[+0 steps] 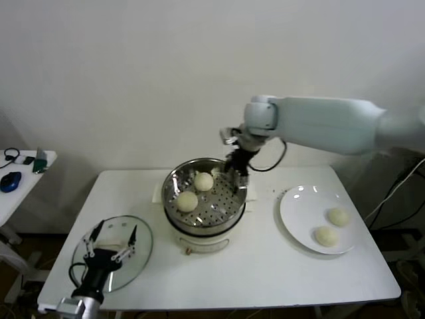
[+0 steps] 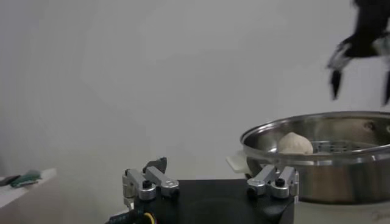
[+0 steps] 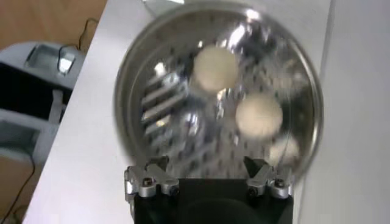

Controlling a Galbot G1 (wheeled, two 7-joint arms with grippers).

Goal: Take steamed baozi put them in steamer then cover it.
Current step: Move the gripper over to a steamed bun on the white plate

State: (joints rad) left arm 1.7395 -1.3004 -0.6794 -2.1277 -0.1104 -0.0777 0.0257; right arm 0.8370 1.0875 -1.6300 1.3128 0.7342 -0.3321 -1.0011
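1. Head view: my right gripper point(image 1: 236, 166) hangs open and empty over the far rim of the steamer point(image 1: 174, 197), which holds two baozi point(image 1: 187, 201). Two more lie on the plate point(image 1: 295, 216), right of the steamer. My left gripper point(image 1: 111, 244) hovers open over the cover point(image 1: 143, 247), left of the steamer.
2. Left wrist view: open fingers point(image 2: 149, 185), nothing held; the steamer stands beyond.
3. Right wrist view: open fingers point(image 3: 265, 176) above the steamer floor and its baozi.

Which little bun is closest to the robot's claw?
The bun at the back of the steamer is closest to the right gripper. The front bun and two plate buns lie farther away.
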